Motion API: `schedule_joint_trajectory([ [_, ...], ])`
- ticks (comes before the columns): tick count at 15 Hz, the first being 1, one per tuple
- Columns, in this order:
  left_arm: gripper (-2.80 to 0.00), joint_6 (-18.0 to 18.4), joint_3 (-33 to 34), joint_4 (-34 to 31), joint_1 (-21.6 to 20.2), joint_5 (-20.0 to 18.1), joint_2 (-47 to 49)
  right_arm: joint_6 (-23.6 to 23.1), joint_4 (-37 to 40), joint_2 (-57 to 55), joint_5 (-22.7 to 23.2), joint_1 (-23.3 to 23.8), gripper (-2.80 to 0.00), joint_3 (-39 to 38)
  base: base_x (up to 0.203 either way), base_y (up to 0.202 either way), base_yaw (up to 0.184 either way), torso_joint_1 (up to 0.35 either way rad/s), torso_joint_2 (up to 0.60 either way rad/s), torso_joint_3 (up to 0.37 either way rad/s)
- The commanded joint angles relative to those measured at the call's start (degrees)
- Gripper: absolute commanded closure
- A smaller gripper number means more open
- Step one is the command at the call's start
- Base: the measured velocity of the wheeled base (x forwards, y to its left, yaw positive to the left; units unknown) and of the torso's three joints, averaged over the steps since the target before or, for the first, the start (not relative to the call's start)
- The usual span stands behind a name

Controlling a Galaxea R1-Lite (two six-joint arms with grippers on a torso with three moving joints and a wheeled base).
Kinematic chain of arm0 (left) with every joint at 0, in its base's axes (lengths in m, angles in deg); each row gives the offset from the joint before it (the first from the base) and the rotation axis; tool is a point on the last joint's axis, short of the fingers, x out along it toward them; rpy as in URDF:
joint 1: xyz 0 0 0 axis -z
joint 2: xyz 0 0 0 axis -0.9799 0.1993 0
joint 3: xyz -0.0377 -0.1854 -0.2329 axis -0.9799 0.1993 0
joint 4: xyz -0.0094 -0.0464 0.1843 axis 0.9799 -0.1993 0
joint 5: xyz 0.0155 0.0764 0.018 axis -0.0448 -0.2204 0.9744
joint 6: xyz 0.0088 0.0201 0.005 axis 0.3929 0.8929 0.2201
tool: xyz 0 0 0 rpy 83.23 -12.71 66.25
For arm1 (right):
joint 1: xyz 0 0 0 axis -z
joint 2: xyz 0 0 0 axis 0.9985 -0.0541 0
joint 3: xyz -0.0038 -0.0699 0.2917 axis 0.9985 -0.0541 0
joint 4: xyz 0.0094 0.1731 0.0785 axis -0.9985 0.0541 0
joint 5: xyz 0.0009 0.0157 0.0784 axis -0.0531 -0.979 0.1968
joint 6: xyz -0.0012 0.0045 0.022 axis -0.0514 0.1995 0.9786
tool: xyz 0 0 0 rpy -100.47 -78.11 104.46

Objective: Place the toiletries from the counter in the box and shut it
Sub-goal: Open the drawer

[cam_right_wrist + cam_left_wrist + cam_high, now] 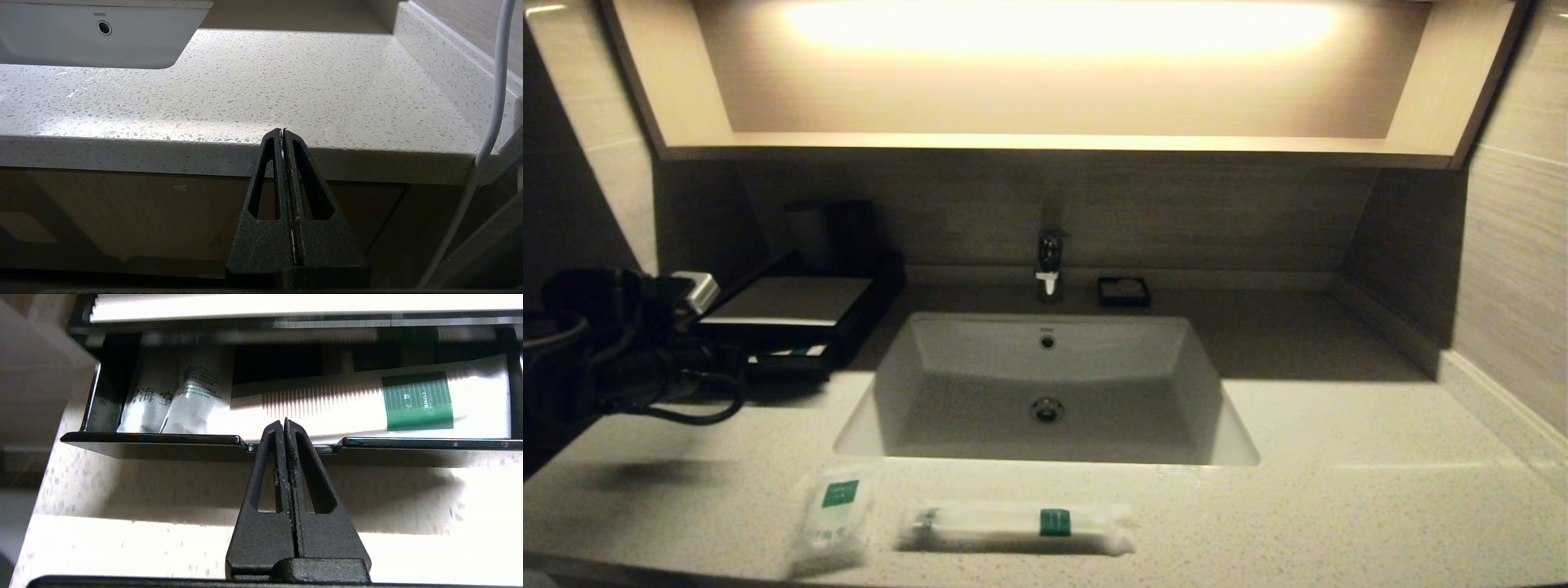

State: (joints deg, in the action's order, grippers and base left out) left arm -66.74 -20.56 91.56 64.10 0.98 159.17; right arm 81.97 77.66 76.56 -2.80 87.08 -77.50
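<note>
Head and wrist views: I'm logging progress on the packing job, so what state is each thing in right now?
Low black box with pale grey top: drawer tray slid out, open.
Packets in the drawer: lying inside.
Small squarish clear packet: on the speckled beige counter, not packed.
Long narrow clear packet: on the counter, not packed.
Left end effector: shut, tip at the drawer's front lip.
Right end effector: shut, empty, parked above the counter edge.

Your head view looks down the tabletop (pixel 1339 490); left wrist sits close at the drawer (pixel 163 439); right wrist faces the tabletop's front edge, sharing the sink (pixel 81 41).
</note>
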Motion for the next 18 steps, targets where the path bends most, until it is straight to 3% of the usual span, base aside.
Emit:
schedule_joint_trajectory([
  [1,0.00,0.5,0.1,-1.7,0.0,-0.1,-0.7,0.0,0.0,0.0,0.0,0.0,0.00,-0.1,0.000,0.000,0.000,0.000,0.00,0.000],
  [6,0.00,1.5,0.0,-4.7,0.0,-0.1,-1.8,0.0,0.0,0.0,0.0,0.0,0.00,-0.1,0.000,0.000,0.000,0.000,0.00,0.000],
  [18,0.00,0.7,-0.2,-4.6,0.0,-0.4,-5.3,0.0,0.0,0.0,0.0,0.0,0.00,-0.1,0.000,0.000,0.000,0.000,0.00,0.000],
])
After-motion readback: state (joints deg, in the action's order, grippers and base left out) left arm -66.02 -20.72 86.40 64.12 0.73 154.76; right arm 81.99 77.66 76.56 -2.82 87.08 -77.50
